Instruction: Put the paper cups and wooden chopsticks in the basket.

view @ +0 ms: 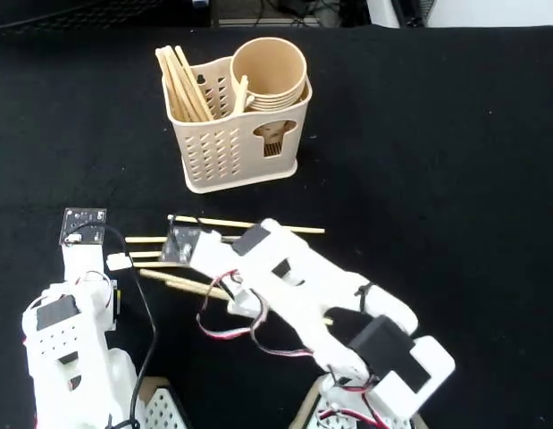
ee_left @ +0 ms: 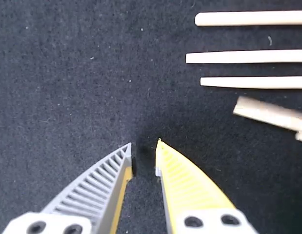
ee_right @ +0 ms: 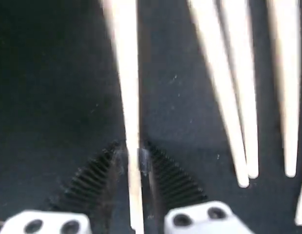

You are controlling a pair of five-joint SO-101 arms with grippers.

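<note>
The beige perforated basket (view: 224,154) stands at the back of the table. It holds stacked paper cups (view: 269,67) and several wooden chopsticks (view: 182,85). More chopsticks (view: 144,239) lie flat on the black cloth in front of it. My right gripper (view: 175,243) is down among them. In the right wrist view, my right gripper (ee_right: 133,148) is shut on two chopsticks (ee_right: 127,87), and other chopsticks (ee_right: 224,97) lie beside them. My left gripper (ee_left: 144,145) hovers over bare cloth, its tips nearly together and empty, with chopstick ends (ee_left: 248,56) just ahead.
Black cloth covers the whole table (view: 455,179). The left arm's gripper (view: 83,234) sits to the left of the loose chopsticks. The right arm's body (view: 330,313) stretches diagonally across the front middle, covering parts of the chopsticks.
</note>
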